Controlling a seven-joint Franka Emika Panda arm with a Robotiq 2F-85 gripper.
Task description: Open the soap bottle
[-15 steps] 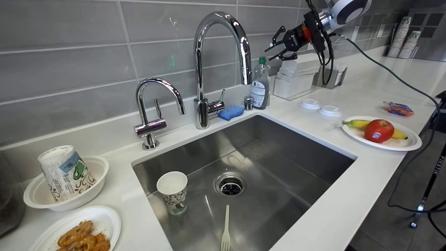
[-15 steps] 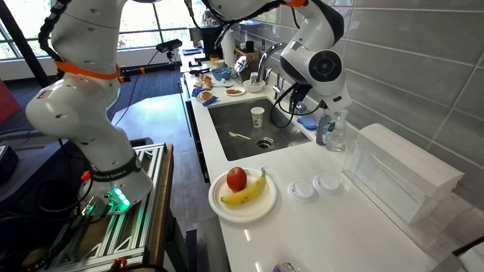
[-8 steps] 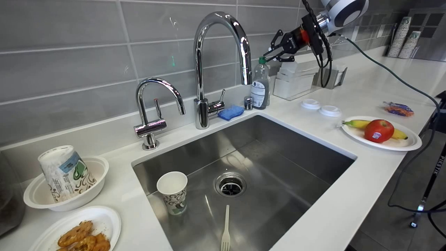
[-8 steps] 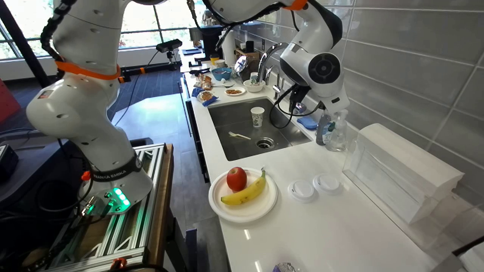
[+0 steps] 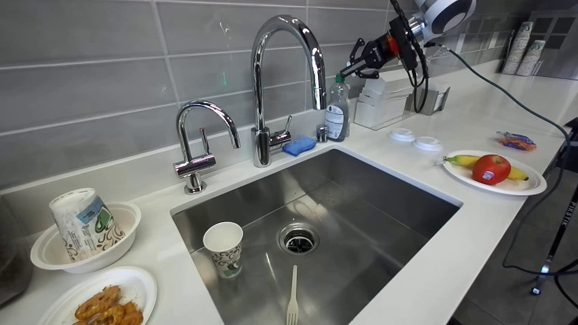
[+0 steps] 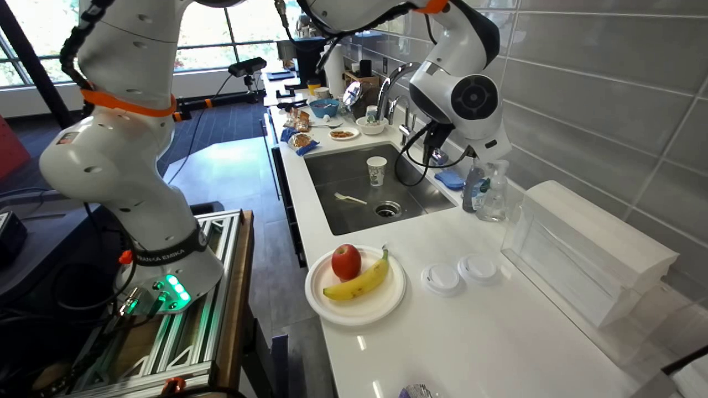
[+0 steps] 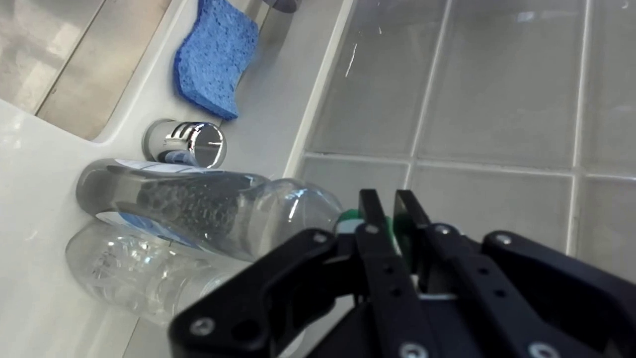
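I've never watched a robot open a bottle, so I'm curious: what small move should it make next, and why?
Probably close the gripper slightly more on the green cap of the upright soap bottle. In the wrist view a narrow gap parts the fingers and green shows in it, but a firm hold can't be made out.

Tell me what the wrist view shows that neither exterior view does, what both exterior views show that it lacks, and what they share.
Only the wrist view: the green top showing between the fingers of the gripper, whether gripped I cannot tell; also a dark mottled patch on the soap bottle.

Only the exterior views: the paper cup and fork in the sink, the apple and banana on a plate, and two white lids.

Shared: the soap bottle, the blue sponge, part of the sink, and the tiled wall.
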